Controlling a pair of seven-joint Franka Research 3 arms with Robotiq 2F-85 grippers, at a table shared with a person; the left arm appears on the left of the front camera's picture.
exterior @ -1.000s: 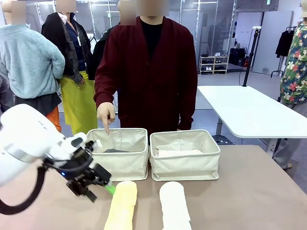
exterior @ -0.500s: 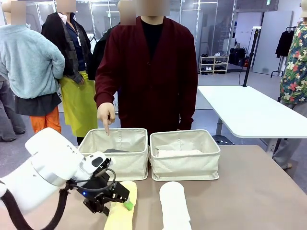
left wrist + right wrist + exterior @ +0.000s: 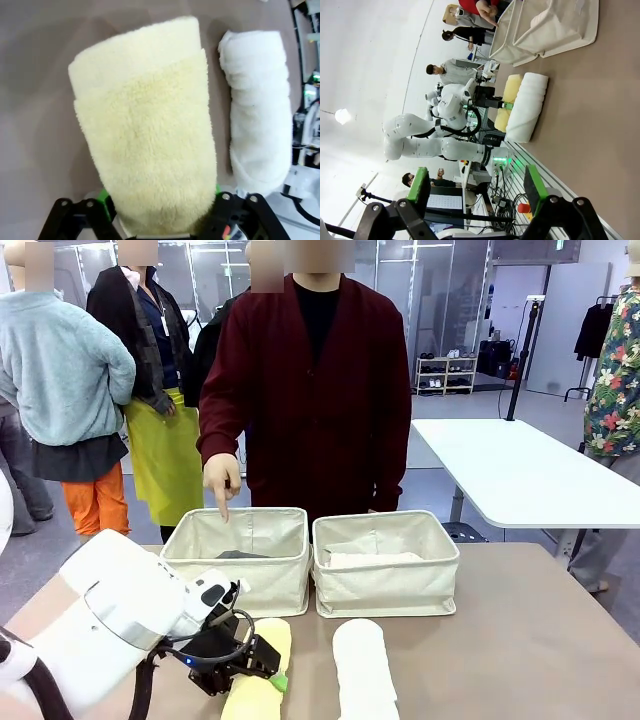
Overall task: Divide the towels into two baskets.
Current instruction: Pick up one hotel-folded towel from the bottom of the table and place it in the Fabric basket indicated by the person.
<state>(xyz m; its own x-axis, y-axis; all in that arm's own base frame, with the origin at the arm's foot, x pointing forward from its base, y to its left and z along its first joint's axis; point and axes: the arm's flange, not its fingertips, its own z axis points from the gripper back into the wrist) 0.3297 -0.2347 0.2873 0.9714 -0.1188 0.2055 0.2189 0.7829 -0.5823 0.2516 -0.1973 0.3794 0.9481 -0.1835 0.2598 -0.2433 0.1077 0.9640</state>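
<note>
My left end effector (image 3: 268, 672) is down on the pale yellow rolled terry towel (image 3: 145, 125), which lies lengthwise at the near edge of the brown surface (image 3: 520, 640), left of the middle. In the left wrist view the roll fills the whole gap between my fingers. A green pad (image 3: 103, 196) touches each flank and the soft pile bulges over both, so I am pinching the roll around its middle. Its far end points toward the baskets.

Just beside it to the right, close but apart, lies the white rolled terry towel (image 3: 362, 670), parallel to it and also at the near edge.

Beyond them, toward the far edge, two cream canvas baskets stand side by side. The left basket (image 3: 250, 585) holds a dark grey towel (image 3: 240, 554). The right basket (image 3: 385, 590) holds a pale towel (image 3: 375, 559) whose colour I can't make out.

A person in a dark red cardigan stands at the far edge, with one hand (image 3: 221, 480) pointing a finger down over the left basket's far left corner.

My right end effector (image 3: 477, 187) hangs with its fingers spread wide and nothing between them.
</note>
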